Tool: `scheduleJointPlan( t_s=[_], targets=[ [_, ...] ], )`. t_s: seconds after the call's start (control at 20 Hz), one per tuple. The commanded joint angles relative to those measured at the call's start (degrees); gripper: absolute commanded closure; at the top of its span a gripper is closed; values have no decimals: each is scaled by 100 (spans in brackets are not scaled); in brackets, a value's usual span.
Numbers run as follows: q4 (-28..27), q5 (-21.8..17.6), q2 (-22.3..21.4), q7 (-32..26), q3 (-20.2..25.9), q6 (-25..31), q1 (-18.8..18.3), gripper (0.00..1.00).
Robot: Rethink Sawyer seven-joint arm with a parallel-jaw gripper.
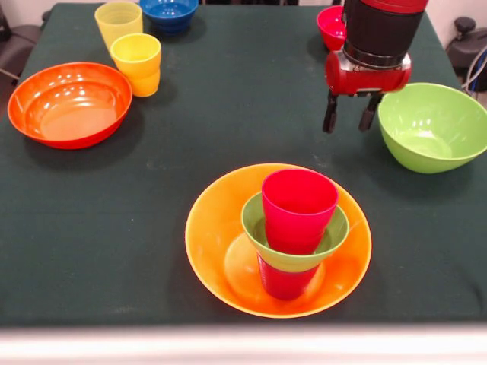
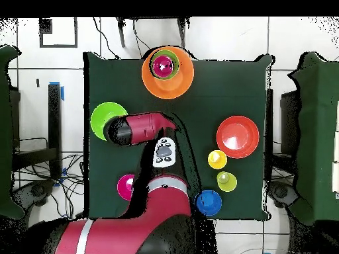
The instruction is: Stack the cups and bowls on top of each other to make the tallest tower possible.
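the claw [image 1: 350, 114] hangs above the dark green tabletop [image 1: 228, 114], its two black fingers [image 1: 330, 114] spread apart and holding nothing. in the front view the big green bowl [image 1: 434, 125] sits just beside it to the right, apart from the fingers. the small red-pink bowl [image 1: 332, 26] lies behind the claw, partly hidden by the arm [image 1: 377, 38].

the tower [image 1: 293, 228] stands in front of the claw and a little to its left, well apart from it. it rests in the yellow-orange bowl [image 1: 221, 228]. a cup [image 1: 285, 281] stands in that bowl; it looks red here, though little of it shows. on it sits the small green bowl [image 1: 255, 220], upright, and in that the red-pink cup [image 1: 299, 205], tilted slightly.

far to the claw's left lie the orange-red bowl [image 1: 68, 103], the yellow-orange cup [image 1: 137, 62], the pale yellow cup [image 1: 118, 21] and the blue bowl [image 1: 169, 13], none stacked. the two cups stand just beside each other.

from overhead the arm [image 2: 142, 127] reaches over the tabletop beside the big green bowl [image 2: 100, 118], with the tower [image 2: 163, 65] beyond it.
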Motion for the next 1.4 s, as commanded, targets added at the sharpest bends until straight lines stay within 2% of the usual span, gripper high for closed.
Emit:
scheduleJointPlan(
  t_s=[0.05,0.55,0.95,1.1,1.4],
  targets=[
    [432,400,-7,889,526,313,-46,0],
    [251,685,-82,779,441,645,88,0],
    [29,777,118,809,445,347,174,0],
    [275,815,-117,837,435,401,204,0],
    [342,794,-377,829,255,648,339,0]
  ],
)
